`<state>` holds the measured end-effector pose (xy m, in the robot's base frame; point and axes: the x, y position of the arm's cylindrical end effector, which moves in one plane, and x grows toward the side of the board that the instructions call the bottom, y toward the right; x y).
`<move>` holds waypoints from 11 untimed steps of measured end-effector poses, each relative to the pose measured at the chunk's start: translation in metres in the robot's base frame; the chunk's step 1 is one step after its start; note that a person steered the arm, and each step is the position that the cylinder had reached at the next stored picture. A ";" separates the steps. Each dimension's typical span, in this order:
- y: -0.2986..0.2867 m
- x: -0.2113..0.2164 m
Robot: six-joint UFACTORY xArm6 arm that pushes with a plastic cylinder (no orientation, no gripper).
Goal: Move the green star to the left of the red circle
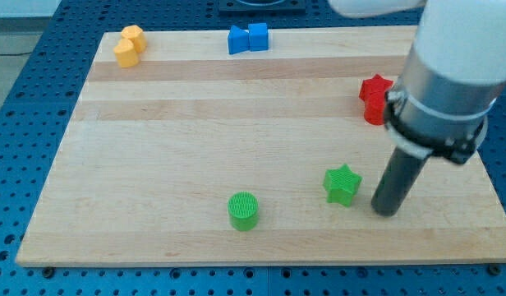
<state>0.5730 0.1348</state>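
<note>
The green star (pixel 342 184) lies on the wooden board (pixel 195 123) at the view's lower right. My tip (pixel 387 210) rests on the board just to the star's right and slightly below it, a small gap apart. The red circle (pixel 374 113) sits at the view's right edge of the board, partly hidden by the arm, with a red star (pixel 374 87) touching it from above. The green star is well below the red circle and a little to its left.
A green circle (pixel 244 210) lies near the board's bottom edge, left of the green star. Two blue blocks (pixel 248 38) sit at the top middle. Two yellow-orange blocks (pixel 130 46) sit at the top left. The arm's white body (pixel 450 57) covers the upper right.
</note>
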 end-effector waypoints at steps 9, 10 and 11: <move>-0.034 -0.114; -0.034 -0.140; -0.034 -0.168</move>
